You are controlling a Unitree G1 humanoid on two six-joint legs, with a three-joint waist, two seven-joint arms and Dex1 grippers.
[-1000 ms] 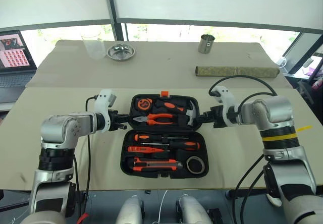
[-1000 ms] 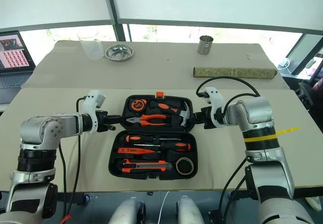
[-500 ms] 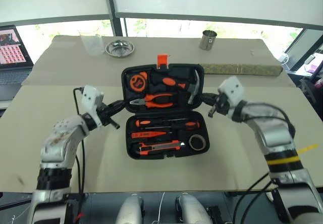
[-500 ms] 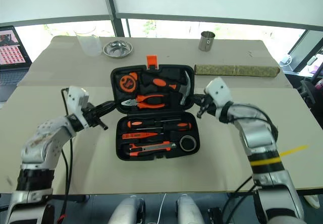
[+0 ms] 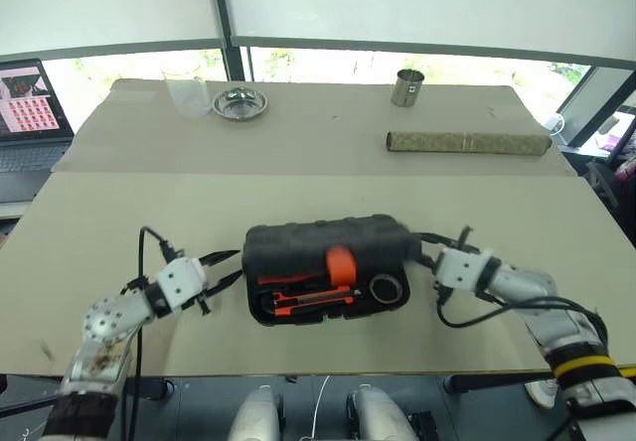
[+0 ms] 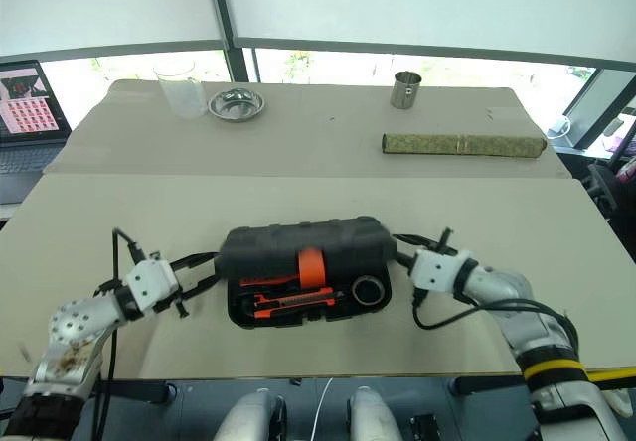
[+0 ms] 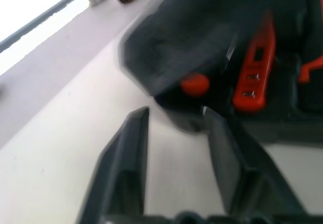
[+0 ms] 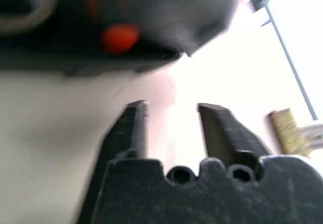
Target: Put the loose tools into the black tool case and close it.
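Observation:
The black tool case [image 5: 318,245] lies mid-table with its lid down over the base and its orange latch [image 5: 341,265] facing front. A gap under the lid's front edge shows an orange-and-black utility knife [image 5: 303,303] and a dark tape roll [image 5: 386,287] in their slots. A red tester and an orange screwdriver handle also show under the lid; the other loose tools are hidden. My left gripper [image 5: 226,268] hovers open just off the case's left end, holding nothing. At the case's right end my right gripper [image 6: 403,253] is open too, apart from the lid. Both wrist views show spread fingers [image 7: 128,148] with the case beyond.
At the back of the table stand a metal cup [image 5: 404,87], a long brown roll [image 5: 467,142], a metal bowl [image 5: 238,102] and a clear glass [image 5: 184,89]. A laptop [image 5: 30,113] sits at the far left. Bare tabletop surrounds the case.
The lid, held upright half a second ago, has swung down over the base. Both grippers have opened, let go of it, and dropped back and outward with rolled wrists.

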